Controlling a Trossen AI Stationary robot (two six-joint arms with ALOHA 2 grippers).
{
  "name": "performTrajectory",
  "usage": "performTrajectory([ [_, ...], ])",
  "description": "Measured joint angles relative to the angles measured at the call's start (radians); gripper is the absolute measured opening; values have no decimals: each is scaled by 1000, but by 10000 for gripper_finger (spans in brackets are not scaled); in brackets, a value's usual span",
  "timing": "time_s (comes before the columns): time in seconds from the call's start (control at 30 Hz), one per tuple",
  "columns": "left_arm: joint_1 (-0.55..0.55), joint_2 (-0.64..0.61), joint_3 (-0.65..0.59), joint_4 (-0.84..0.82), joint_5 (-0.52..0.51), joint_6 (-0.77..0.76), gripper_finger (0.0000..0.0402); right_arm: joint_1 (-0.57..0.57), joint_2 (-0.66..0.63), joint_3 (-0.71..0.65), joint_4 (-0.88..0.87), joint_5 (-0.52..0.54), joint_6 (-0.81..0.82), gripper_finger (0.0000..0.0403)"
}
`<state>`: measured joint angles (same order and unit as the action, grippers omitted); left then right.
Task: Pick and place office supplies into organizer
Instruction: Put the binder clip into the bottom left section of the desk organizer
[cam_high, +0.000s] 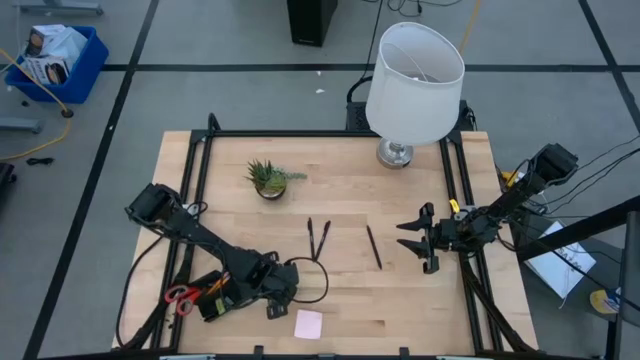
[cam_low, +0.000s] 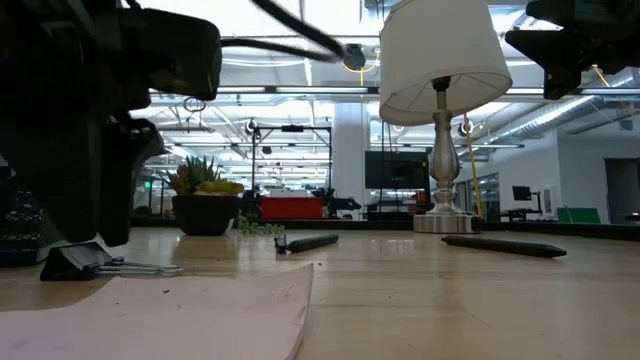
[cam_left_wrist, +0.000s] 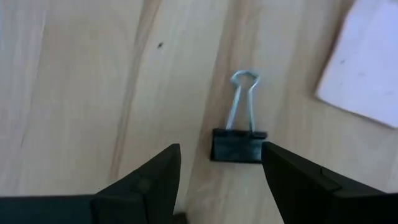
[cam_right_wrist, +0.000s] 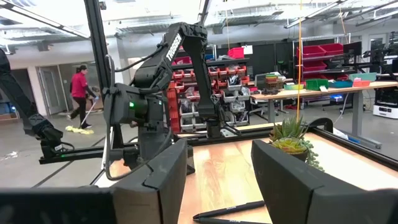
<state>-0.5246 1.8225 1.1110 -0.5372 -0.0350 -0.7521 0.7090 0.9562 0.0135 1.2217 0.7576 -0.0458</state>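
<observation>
A black binder clip (cam_left_wrist: 239, 144) lies on the wood just ahead of the left gripper (cam_left_wrist: 221, 171), whose fingers stand open and empty. The organizer (cam_high: 215, 297) behind it seems to hold scissors (cam_high: 180, 298). Three pens (cam_high: 373, 247) and the pink pad (cam_high: 308, 323) remain out. The right gripper (cam_high: 418, 240) hangs open, empty, well apart.

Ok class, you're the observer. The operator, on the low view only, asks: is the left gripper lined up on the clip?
Observer: Yes. Its wrist view shows the left gripper open, the clip lying flat between its fingers.
Operator: And the organizer?
Observer: From above, the organizer lies beside that gripper, toward the table's left edge.
Operator: The right arm?
Observer: The right gripper is open over the table's right side, near a pen.
</observation>
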Motion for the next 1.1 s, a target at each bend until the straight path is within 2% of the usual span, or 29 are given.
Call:
performTrajectory([
  [0.3, -21, 2, 6, 28, -3, 8, 230, 0, 0, 0, 0, 0, 0, 175],
  [0.57, -26, 59, 11, 30, 4, 7, 230, 0, 0, 0, 0, 0, 0, 172],
  [1.1, -29, 88, 51, -20, -53, 37, 221, 0, 0, 0, -2, 0, 0, 174],
])
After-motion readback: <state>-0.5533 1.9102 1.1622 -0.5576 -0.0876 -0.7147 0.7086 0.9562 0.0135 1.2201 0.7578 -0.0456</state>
